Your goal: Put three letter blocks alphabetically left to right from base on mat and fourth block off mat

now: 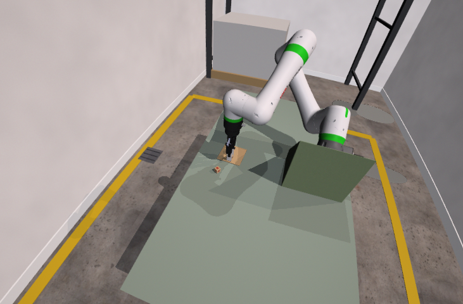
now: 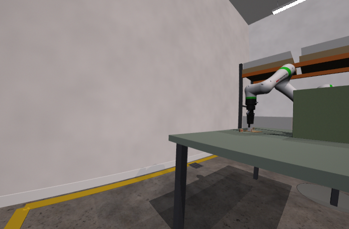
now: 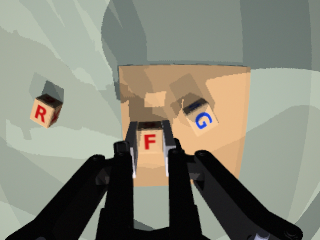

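The mat [image 1: 241, 152] [image 2: 257, 131] [image 3: 227, 155] lies flat on the table. My gripper [image 1: 229, 158] [image 2: 249, 129] [image 3: 150, 133] points down over the mat's near-left part in the wrist view, shut on the F block [image 3: 150, 139]. The red F reads upright there; whether the block touches the mat is unclear. The G block [image 3: 202, 120] lies on the mat to the right and farther up, blue letter on top, turned at an angle. The R block [image 1: 216, 170] [image 2: 240, 130] [image 3: 41, 113] lies off the mat to the left, red letter on top. I cannot identify a fourth block.
A small block [image 2: 253, 128] shows to the left of the fingers in the exterior view, its letter unreadable. A large green panel [image 1: 327, 171] [image 2: 324, 114] stands on the table [image 1: 246, 251] [image 2: 234, 143] beside the arm's base. Shadows cross the table and mat.
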{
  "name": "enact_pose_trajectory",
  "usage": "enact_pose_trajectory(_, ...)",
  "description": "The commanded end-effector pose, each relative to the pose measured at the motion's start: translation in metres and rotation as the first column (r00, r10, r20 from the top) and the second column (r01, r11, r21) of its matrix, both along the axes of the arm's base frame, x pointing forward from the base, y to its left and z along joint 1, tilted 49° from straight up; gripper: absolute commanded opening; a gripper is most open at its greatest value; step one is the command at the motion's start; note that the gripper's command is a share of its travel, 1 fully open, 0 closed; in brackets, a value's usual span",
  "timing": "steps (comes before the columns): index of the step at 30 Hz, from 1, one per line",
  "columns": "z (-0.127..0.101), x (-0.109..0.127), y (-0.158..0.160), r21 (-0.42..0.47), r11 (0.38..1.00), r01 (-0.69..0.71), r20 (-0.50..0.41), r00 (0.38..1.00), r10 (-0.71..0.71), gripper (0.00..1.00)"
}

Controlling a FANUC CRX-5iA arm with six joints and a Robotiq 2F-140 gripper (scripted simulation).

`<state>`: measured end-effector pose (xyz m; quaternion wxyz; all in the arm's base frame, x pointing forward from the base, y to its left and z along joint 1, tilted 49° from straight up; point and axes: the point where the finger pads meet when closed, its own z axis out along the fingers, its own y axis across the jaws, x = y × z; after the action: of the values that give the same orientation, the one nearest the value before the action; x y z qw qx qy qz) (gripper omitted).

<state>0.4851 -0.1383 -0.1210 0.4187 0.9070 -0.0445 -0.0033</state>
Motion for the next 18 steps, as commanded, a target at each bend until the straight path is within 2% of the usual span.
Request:
enact_pose_trajectory(1,0.0,0.0001,0.0002,0.0,1.0,0.0,0.0,1.0,0.0,0.13)
enact_pose_trajectory(16,0.0,0.0001,0.0002,0.0,1.0,0.0,0.0,1.0,0.0,0.13)
enact_pose_trajectory(18,0.0,0.0001,0.0002,0.0,1.0,0.0,0.0,1.0,0.0,0.15)
